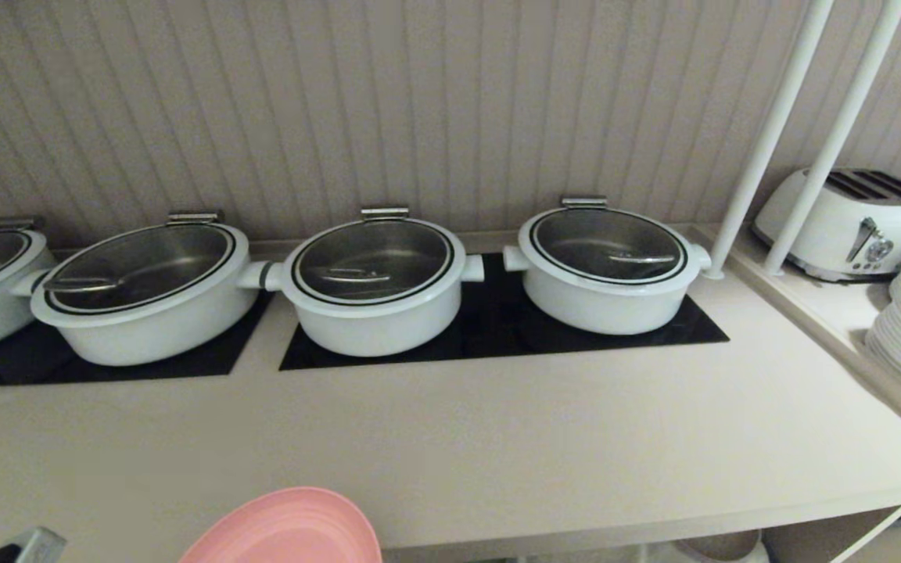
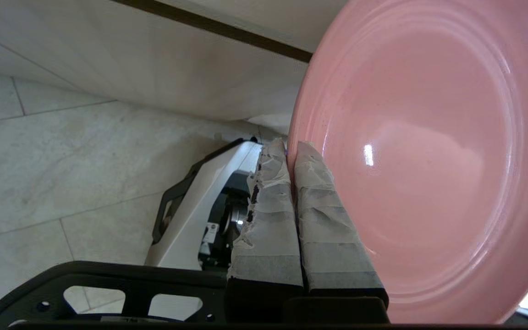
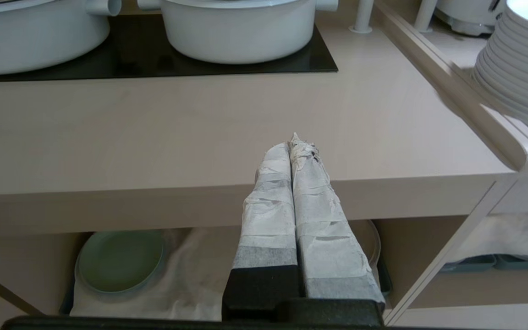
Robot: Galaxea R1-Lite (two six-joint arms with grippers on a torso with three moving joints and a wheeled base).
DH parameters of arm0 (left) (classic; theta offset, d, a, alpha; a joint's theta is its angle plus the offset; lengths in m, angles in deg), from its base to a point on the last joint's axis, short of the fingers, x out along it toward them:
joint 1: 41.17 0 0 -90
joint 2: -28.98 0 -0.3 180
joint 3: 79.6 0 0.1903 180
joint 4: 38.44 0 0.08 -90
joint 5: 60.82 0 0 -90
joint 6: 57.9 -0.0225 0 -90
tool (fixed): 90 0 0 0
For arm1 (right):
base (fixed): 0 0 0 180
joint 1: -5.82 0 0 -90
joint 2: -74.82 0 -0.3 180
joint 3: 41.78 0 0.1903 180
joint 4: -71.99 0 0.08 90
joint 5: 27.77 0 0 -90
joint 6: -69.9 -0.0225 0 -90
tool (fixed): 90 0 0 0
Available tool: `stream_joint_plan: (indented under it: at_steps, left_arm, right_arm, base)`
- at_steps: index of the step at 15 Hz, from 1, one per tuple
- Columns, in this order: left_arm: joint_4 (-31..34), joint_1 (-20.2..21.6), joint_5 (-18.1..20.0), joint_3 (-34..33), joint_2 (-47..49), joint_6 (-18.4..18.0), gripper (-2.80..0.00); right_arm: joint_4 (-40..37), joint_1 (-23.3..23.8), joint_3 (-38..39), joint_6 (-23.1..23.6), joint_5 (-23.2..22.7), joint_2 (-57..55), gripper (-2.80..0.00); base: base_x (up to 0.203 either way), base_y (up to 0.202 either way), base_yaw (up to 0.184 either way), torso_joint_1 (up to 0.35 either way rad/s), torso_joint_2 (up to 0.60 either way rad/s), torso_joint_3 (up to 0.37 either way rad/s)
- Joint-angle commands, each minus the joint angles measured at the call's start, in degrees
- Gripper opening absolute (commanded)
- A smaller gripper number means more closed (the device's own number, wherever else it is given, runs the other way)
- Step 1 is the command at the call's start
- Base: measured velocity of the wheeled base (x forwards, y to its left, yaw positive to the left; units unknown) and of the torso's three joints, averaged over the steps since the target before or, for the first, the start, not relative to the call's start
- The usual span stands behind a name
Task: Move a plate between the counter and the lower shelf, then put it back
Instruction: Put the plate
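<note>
I see my left gripper [image 2: 291,149] clamped on the rim of the pink plate [image 2: 429,156], which it holds in the air at the near edge of the counter [image 1: 497,438], left of centre. My right gripper [image 3: 294,149] (fingers pressed together, holding nothing) hangs before the counter's front edge, above the lower shelf [image 3: 190,279] with its green plate [image 3: 119,261].

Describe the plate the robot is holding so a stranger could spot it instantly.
Start at the long beige counter with its white pots; at its front edge, the left gripper pinches a plate by the rim. It is pink, unlike the green plate below.
</note>
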Motion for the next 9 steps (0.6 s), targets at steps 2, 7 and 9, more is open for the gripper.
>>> stream_joint_plan:
  at_steps: [2,7,9]
  left_arm:
    - [0.0,0.0,0.0,1.9,0.2,0.2,-2.8]
    - [0.4,0.0,0.3,5.7,1.4,-0.4,-2.8]
    - [0.7,0.0,0.4,6.9,2.5,-0.4,-2.8]
  right_arm:
    - [0.0,-0.1,0.0,0.0,0.0,-0.1,-2.8]
    - [0.0,-0.1,0.0,0.0,0.0,-0.1,-2.8]
    - [0.0,-0.1,0.0,0.0,0.0,-0.1,-2.8]
  base:
    - [0.0,0.0,0.0,0.0,0.0,0.0]
    - [0.0,0.0,0.0,0.0,0.0,0.0]
    - [0.0,0.0,0.0,0.0,0.0,0.0]
